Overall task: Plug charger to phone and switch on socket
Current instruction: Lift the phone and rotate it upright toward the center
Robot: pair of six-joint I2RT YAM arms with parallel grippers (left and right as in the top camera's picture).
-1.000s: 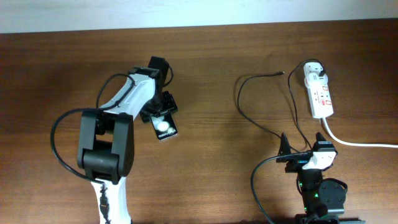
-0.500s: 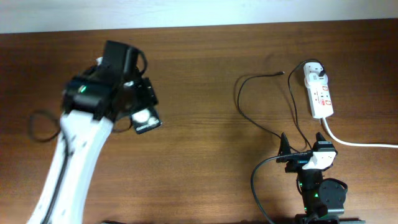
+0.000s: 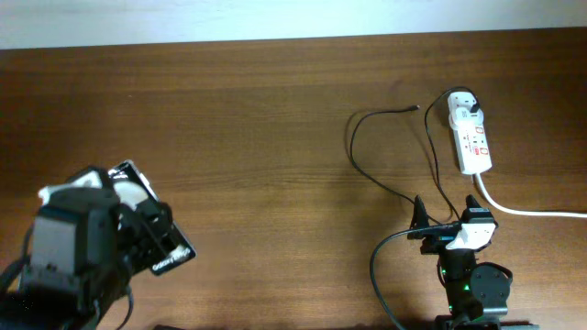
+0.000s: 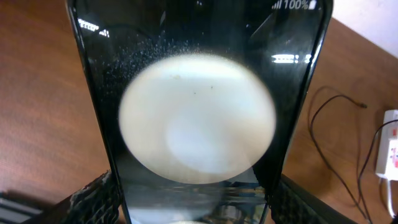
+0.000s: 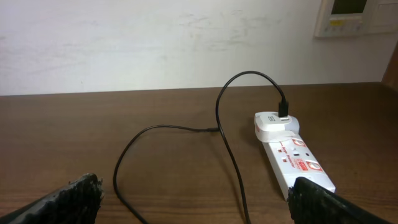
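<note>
A: Lower left of the overhead view, the left pincer (image 3: 151, 229) is clamped on the flat black rectangular phone (image 3: 174, 258), holding it up off the brown wooden tabletop (image 3: 275, 137).

B: From the left wrist, that phone fills the view. There's a big pale round shape on its screen and "100%" in the top corner, with fingers (image 4: 93, 198) pressing its two long edges.

A: Over to the right pincer (image 3: 447, 213). It sits low near the front edge, jaws spread wide, nothing between them.

B: The white oblong power strip with red markings (image 3: 472, 142) lies flat at the far right. Its thick white cord (image 3: 532, 213) runs off toward the right edge.

A: The long thin black charger cable (image 5: 218, 115) loops over the wood, and its white adapter plug (image 3: 459, 110) is seated in the strip's far end.

B: Its small connector tip (image 3: 417, 107) lies bare on the tabletop, near the strip's left side and well apart from the phone.

A: Switch positions?

B: Too small to tell.
</note>
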